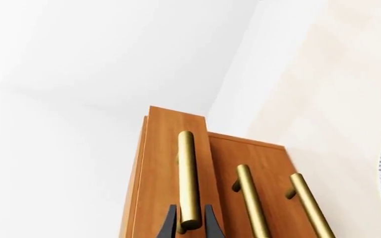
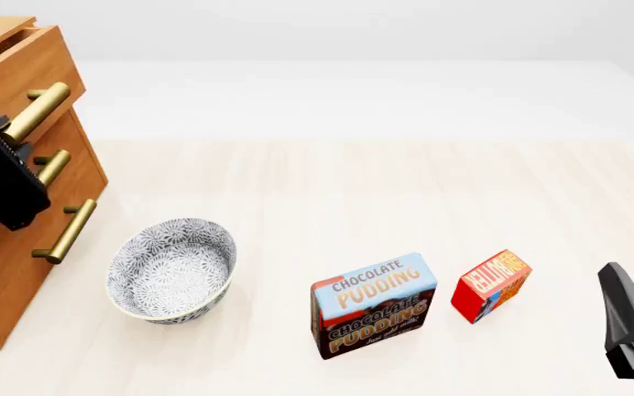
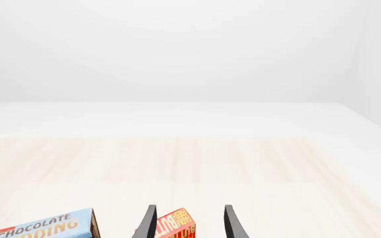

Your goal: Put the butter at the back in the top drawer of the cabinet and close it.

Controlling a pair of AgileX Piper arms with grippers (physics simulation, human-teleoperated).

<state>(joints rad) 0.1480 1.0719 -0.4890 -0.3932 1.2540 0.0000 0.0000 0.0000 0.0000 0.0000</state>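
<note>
The butter [image 2: 491, 285], a small red box with an orange top, lies on the table right of the pudding box. It also shows in the right wrist view [image 3: 176, 225], low between the fingers. My right gripper [image 2: 617, 280] [image 3: 190, 208] is open and empty. The cabinet [image 2: 3, 247] stands at the left. Its top drawer [image 2: 14, 58] [image 1: 160, 163] sticks out a little from the two below. My left gripper [image 2: 14, 132] [image 1: 190, 223] is shut on the top drawer's brass handle [image 1: 188, 173].
A brown-and-blue chocolate pudding box [image 2: 375, 304] [image 3: 41, 228] stands left of the butter. A patterned bowl [image 2: 172, 268] sits in front of the cabinet. The two lower drawer handles [image 1: 251, 198] are shut flush. Bare table stretches behind the boxes.
</note>
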